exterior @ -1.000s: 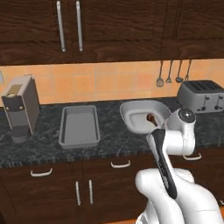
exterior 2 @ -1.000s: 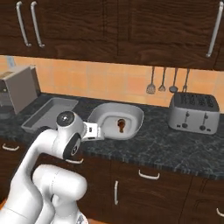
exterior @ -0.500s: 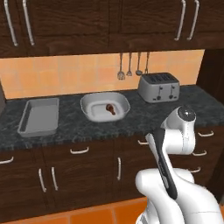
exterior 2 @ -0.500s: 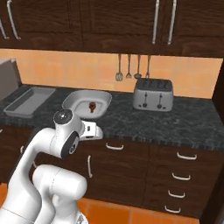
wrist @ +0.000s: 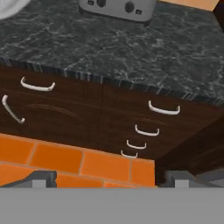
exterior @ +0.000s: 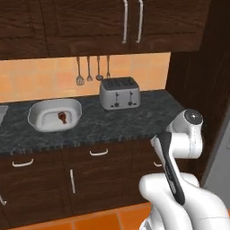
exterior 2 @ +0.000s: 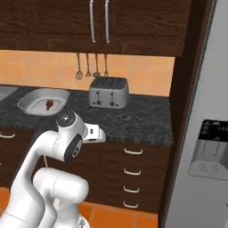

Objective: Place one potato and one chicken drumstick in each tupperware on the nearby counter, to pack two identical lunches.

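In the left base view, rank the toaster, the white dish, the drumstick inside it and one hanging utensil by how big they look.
1. White oval dish, the widest, though it sits slightly nearer the camera than the toaster.
2. Toaster, narrower but taller; close to the dish overall.
3. Hanging slotted utensil, long and thin.
4. Chicken drumstick, clearly the smallest.

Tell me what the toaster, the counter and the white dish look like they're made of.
Toaster: looks like brushed metal, grey with a dull sheen. Counter: polished stone, probably granite, dark with pale speckles. White dish: smooth and matte, plastic or ceramic; can't tell which.
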